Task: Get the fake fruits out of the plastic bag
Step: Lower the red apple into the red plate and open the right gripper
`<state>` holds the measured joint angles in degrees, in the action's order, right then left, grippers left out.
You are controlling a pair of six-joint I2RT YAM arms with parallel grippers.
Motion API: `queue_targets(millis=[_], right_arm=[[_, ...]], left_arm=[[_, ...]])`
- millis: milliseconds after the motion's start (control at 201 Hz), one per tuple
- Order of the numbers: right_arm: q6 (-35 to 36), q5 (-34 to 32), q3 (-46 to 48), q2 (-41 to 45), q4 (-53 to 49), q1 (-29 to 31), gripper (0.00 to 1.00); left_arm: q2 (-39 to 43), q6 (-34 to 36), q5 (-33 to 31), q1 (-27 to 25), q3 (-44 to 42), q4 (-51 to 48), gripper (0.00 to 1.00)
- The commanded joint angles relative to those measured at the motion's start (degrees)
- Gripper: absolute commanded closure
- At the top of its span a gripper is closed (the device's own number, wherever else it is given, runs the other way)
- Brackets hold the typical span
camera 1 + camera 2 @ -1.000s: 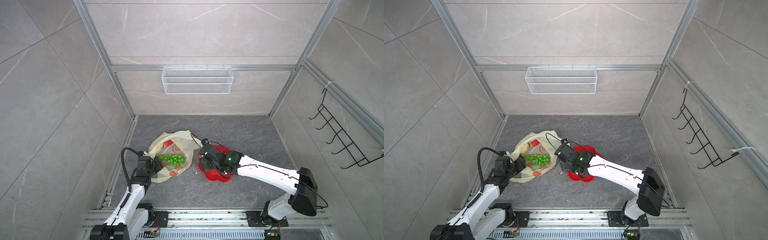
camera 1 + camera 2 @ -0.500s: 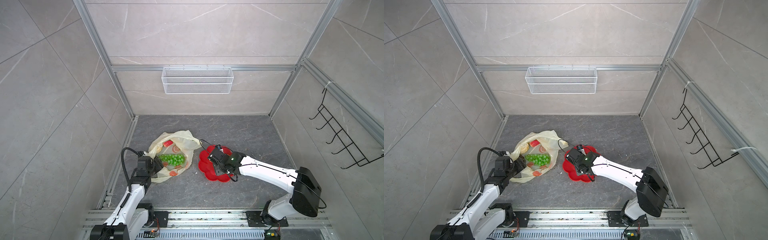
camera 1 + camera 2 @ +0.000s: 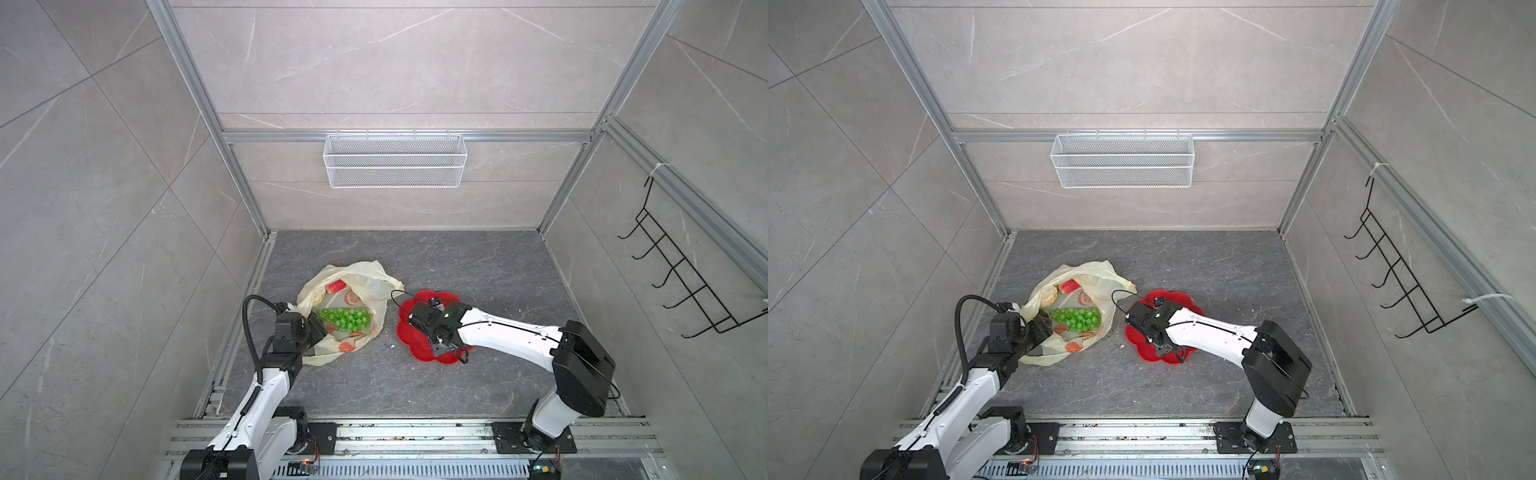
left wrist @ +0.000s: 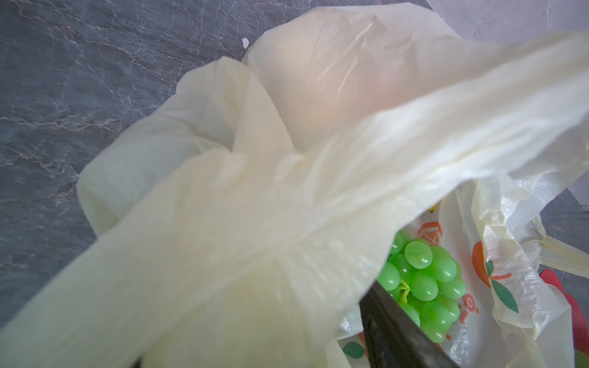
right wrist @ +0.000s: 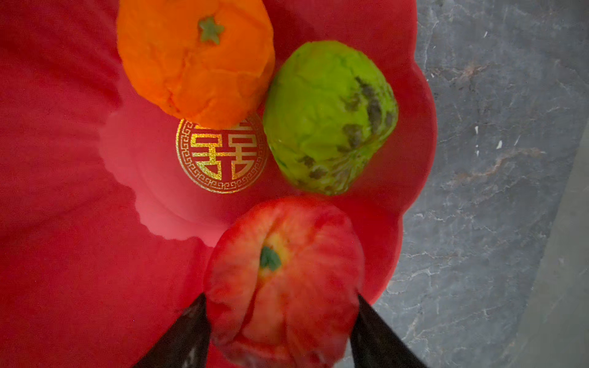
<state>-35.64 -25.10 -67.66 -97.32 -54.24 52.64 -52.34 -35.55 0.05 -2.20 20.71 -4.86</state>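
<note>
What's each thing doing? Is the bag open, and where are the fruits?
plastic bag, open, lying crumpled on the floor
green grape bunch, inside the bag
strawberry, inside the bag
red plate, flat on the floor
orange, on the plate
green knobbly fruit, on the plate
red fruit, over the plate, held by the right gripper
left gripper, at the bag's mouth, grip unclear

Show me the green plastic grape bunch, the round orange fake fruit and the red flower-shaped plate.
Green grape bunch (image 3: pixel 343 320): in a top view, cluster's middle.
Orange fake fruit (image 5: pixel 191 70): right wrist view, skin below stem.
Red flower-shaped plate (image 5: pixel 63 191): right wrist view, bare petal.
</note>
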Motion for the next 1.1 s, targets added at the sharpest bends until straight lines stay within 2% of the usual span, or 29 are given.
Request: queue_targets(millis=[0,234,557,811,1095], right_arm=[[-1.19,-1.69,-1.77,-2.39,-1.69,0.19,0.3],[-1.01,-1.67,-2.92,-4.46,-0.53,0.21,0.27],[-0.07,0.75,-5.39,-3.08,-0.14,1.1,0.28],[-0.25,1.62,-7.55,-6.21,-0.01,2.54,0.31],[0.31,0.5,-8.88,-3.31,-1.33,2.97,0.32]], left_arm=[[0.18,-0.11,-0.92,0.39,0.83,0.37,0.31],[0.17,-0.14,-0.95,0.43,0.87,0.38,0.31],[-0.42,-0.04,-0.76,0.39,0.99,0.59,0.31],[-0.55,-0.06,-0.76,0.44,1.0,0.68,0.3],[-0.84,0.02,-0.68,0.37,1.06,0.75,0.3]])
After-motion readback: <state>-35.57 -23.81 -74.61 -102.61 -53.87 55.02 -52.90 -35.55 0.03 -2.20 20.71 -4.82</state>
